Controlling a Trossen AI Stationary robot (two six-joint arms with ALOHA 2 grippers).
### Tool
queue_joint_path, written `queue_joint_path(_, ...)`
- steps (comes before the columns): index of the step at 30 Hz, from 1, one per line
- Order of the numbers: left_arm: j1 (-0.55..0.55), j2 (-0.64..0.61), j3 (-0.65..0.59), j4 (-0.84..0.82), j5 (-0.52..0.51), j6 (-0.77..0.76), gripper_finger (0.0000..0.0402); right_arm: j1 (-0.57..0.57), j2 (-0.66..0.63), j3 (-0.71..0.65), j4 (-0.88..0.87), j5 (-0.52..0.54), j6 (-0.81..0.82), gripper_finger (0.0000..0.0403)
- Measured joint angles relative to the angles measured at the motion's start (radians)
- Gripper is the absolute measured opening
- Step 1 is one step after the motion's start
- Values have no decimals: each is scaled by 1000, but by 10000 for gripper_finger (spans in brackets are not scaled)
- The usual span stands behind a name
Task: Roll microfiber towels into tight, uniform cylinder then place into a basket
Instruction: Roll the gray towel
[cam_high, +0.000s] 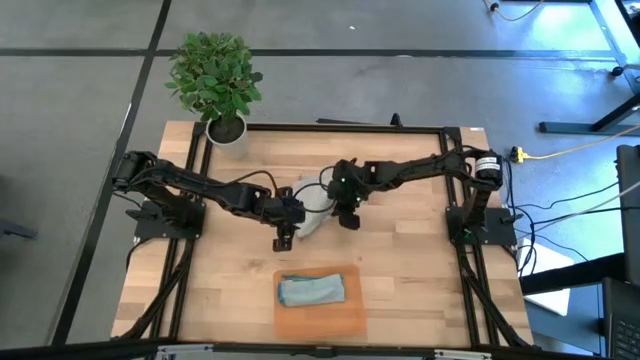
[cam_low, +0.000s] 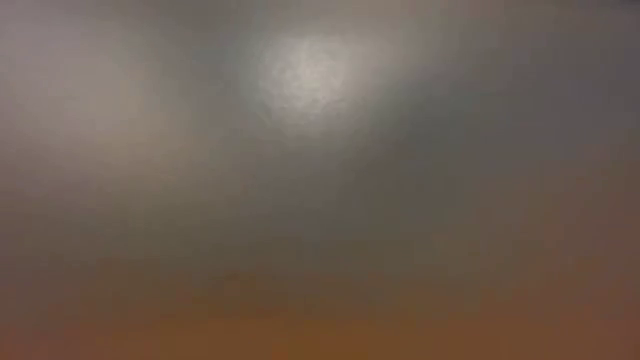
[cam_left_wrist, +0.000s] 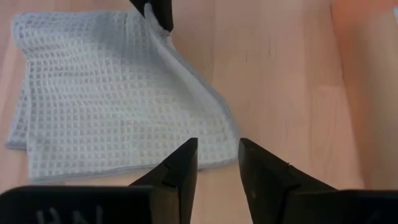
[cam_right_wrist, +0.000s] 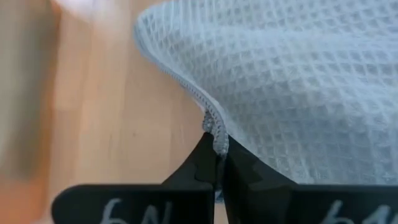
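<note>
I see my right claw (cam_right_wrist: 217, 163) pinching the grey towel's (cam_right_wrist: 298, 81) hem at mid-desk (cam_high: 420, 270), while my left claw (cam_left_wrist: 217, 163) hovers parted just beside its opposite corner.

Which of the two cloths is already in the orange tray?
The blue-teal towel, rolled up in the basket. The grey towel lies mid-table, pinched by the right gripper.

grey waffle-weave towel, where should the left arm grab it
At the near hemmed corner of the light grey waffle-weave microfiber towel, just ahead of the left gripper. It lies flat, so come down from above; the right gripper already pinches the opposite hem.
</note>
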Motion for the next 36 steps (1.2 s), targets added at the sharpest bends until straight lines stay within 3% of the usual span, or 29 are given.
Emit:
queue_joint_path(7, -5, 52, 2, 63, 7, -105, 106, -15, -1, 0, 57, -31, 42, 8)
queue_joint_path(20, -34, 151, 0, 114, -88, -83, 106, -14, -3, 1, 63, -32, 42, 8)
queue_joint_path(26, -45, 217, 0, 157, -85, -83, 106, -14, -3, 2, 69, -32, 43, 8)
queue_joint_path(36, -66, 305, 2, 148, -257, -111, 106, -14, -4, 2, 73, -32, 40, 8)
